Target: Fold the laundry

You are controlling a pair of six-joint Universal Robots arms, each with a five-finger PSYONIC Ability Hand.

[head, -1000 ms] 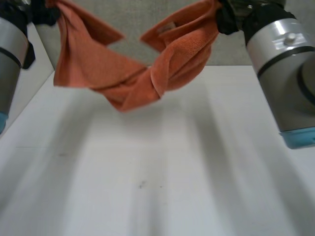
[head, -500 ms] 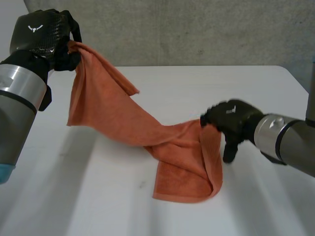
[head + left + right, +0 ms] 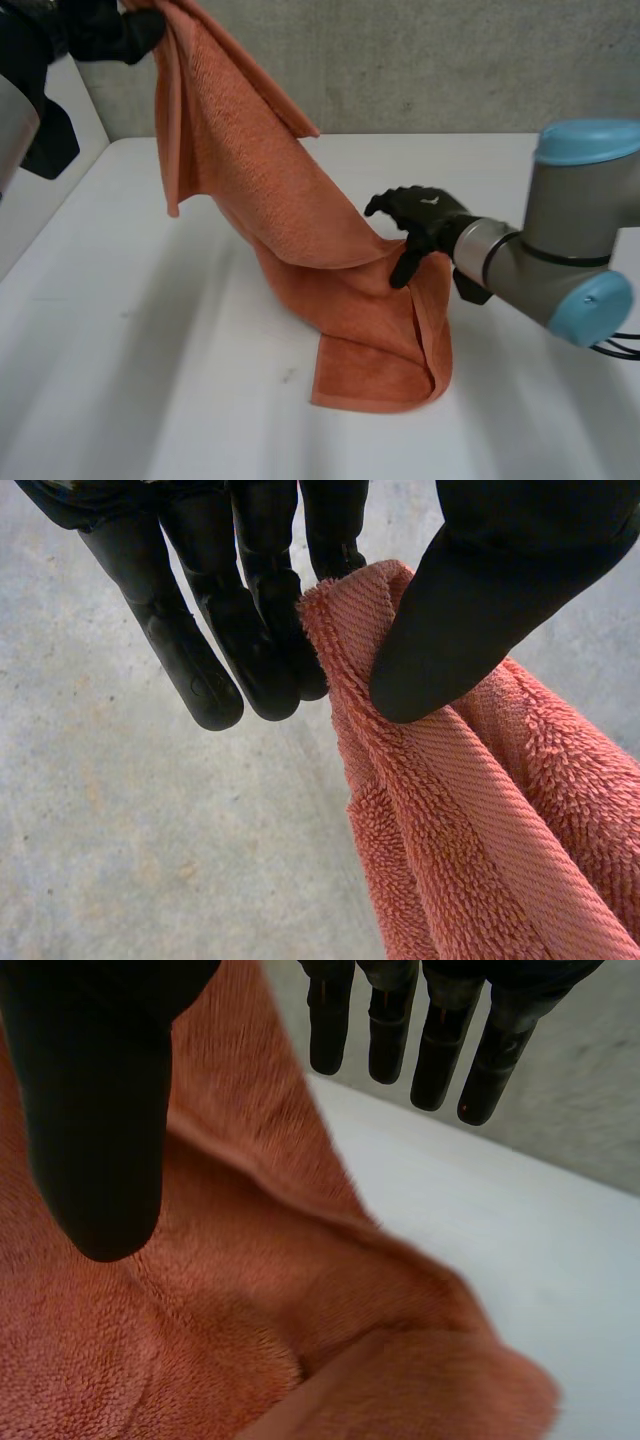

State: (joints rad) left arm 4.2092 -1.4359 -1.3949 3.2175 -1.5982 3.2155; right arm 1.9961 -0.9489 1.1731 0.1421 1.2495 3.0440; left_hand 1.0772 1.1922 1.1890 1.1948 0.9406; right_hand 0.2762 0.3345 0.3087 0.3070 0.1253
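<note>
An orange towel (image 3: 290,230) hangs from my left hand (image 3: 95,28), high above the table's far left. In the left wrist view the thumb (image 3: 470,620) and fingers (image 3: 270,640) pinch the towel's top corner (image 3: 345,605). The towel slopes down to the right, and its lower end lies folded on the white table (image 3: 150,400). My right hand (image 3: 420,215) sits at the towel's right edge, just above the folded part. In the right wrist view its fingers (image 3: 440,1050) and thumb (image 3: 95,1130) are spread apart over the towel (image 3: 230,1340), holding nothing.
A grey wall (image 3: 450,60) runs behind the table's far edge. The right arm (image 3: 560,250) reaches in low over the right side of the table. Bare table surface lies in front of and to the left of the towel.
My left hand has lifted the towel corner higher. My right hand has let go of the towel's other end, and that end now lies on the table.
</note>
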